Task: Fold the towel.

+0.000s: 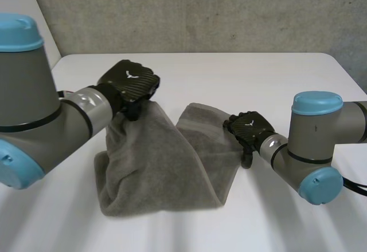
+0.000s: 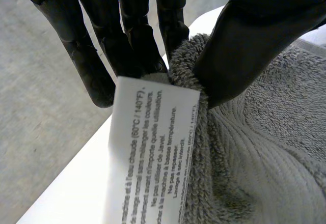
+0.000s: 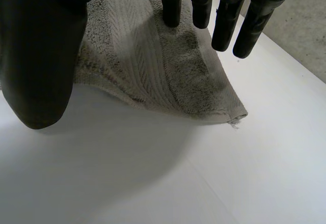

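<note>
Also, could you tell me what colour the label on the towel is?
The label is white with black print, clearest in the left wrist view.

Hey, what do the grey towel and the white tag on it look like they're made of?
Grey fluffy towel: looks like cotton terry, matte; fuzzy looped pile with a flatter ribbed band. White rectangular care label: probably thin synthetic fabric or coated paper, smooth; crisp black printed washing text, flat unfrayed edges.

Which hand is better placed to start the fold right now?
Left: the left hand pinches the towel at its care label; the right hand is open over another corner, gripping nothing.
</note>
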`<state>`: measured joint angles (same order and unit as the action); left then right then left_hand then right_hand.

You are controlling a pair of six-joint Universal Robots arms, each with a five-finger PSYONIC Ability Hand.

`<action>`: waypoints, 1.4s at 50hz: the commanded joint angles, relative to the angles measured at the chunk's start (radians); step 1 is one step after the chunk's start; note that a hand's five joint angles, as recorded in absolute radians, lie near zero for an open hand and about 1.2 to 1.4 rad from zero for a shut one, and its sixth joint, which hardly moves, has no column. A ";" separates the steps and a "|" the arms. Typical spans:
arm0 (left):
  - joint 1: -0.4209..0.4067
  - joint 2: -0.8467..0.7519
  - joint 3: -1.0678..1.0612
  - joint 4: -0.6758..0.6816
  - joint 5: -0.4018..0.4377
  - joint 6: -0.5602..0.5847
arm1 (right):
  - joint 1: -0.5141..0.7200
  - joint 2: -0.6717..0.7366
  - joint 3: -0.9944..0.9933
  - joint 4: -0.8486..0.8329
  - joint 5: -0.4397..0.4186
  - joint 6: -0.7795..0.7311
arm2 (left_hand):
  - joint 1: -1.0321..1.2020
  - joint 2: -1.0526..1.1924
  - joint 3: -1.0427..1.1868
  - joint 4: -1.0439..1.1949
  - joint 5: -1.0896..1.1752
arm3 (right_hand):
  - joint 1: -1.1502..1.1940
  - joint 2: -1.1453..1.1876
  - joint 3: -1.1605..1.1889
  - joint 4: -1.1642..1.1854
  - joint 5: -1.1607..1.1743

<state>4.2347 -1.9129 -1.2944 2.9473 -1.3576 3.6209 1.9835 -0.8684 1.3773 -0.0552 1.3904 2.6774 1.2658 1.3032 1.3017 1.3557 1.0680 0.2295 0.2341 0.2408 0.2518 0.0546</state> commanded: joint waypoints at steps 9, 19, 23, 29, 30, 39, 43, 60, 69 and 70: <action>0.083 0.046 -0.121 0.059 0.000 -0.016 | 0.009 -0.003 0.003 -0.032 -0.027 0.018 | 0.130 0.093 0.095 0.041 0.154 | 0.901 0.896 0.889 0.878 0.901; 0.129 0.089 -0.112 0.062 0.003 -0.048 | 0.014 -0.089 0.014 -0.025 -0.096 0.052 | 0.130 0.093 0.095 0.041 0.154 | 1.167 1.162 1.155 1.144 1.167; 0.133 0.118 -0.111 0.064 0.009 -0.062 | 0.014 -0.130 0.012 -0.018 -0.094 0.070 | 0.130 0.093 0.095 0.041 0.154 | 1.167 1.162 1.155 1.144 1.167; 0.176 0.210 -0.103 0.067 0.014 -0.107 | -0.015 -0.329 -0.042 0.140 -0.093 0.079 | 0.130 0.093 0.095 0.041 0.154 | 1.167 1.162 1.155 1.144 1.167; 0.192 0.244 -0.092 0.076 0.014 -0.128 | -0.015 -0.330 -0.043 0.141 -0.093 0.079 | 0.130 0.093 0.095 0.041 0.154 | 1.167 1.162 1.155 1.144 1.167; 0.323 0.314 0.029 0.142 0.005 -0.360 | -0.129 -0.517 -0.423 0.518 -0.071 0.082 | 0.130 0.093 0.095 0.041 0.154 | 1.167 1.162 1.155 1.144 1.167; 0.369 0.267 0.053 0.141 0.015 -0.455 | -0.160 -0.468 -0.520 0.621 -0.073 0.064 | 0.130 0.093 0.095 0.041 0.154 | 1.167 1.162 1.155 1.144 1.167; 0.269 -0.219 0.358 0.167 -0.009 -0.458 | 0.034 -0.025 -0.869 0.512 0.185 -0.143 | 0.130 0.093 0.095 0.041 0.154 | 1.167 1.162 1.155 1.144 1.167; 0.246 -0.271 0.707 0.394 -0.144 -0.518 | 0.058 -0.068 -0.980 -0.058 0.248 -0.021 | 0.130 0.093 0.095 0.041 0.154 | 1.167 1.162 1.155 1.144 1.167; 0.245 -0.259 0.707 0.482 -0.161 -0.553 | 0.058 -0.069 -0.980 -0.058 0.248 -0.021 | 0.130 0.093 0.095 0.041 0.154 | 1.167 1.162 1.155 1.144 1.167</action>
<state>4.4881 -2.1842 -0.7141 3.2162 -1.4418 3.1378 2.0371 -0.8666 0.3877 0.1681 1.6228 2.5615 1.2700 1.3126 1.3142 1.3602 1.0680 1.3261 1.3088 1.3228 1.3340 1.1634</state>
